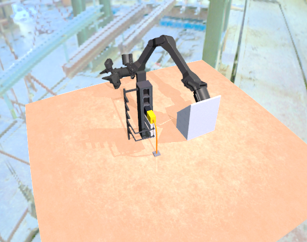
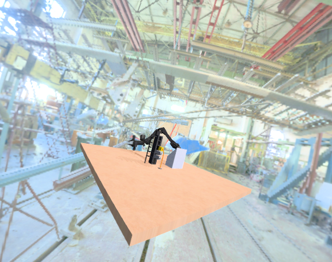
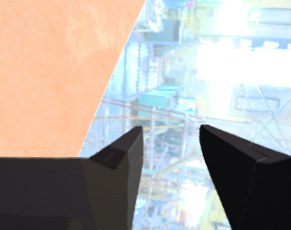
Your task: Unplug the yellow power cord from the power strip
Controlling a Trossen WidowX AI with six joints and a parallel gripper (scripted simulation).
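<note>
The dark power strip (image 1: 144, 84) (image 2: 153, 158) stands upright. The yellow plug (image 1: 151, 116) (image 2: 160, 148) sits at its front face, about midway up. Its orange-yellow cord (image 1: 156, 137) (image 2: 161, 160) hangs down to a small grey tile (image 1: 156, 153) on the table. Whether the plug is fully seated cannot be told. My gripper (image 1: 101, 75) (image 2: 128, 142) (image 3: 170, 132) is partly open and empty, left of the strip's top and pointing left, away from the plug and cord. The plug is out of the wrist view.
A dark barred frame (image 1: 127, 114) stands left of the strip, with rods reaching across its lower front. A white plug (image 1: 151, 127) is below the yellow one. A pale slanted block (image 1: 203, 118) (image 2: 179, 159) stands right, before the arm's base. The table's edge crosses the wrist view.
</note>
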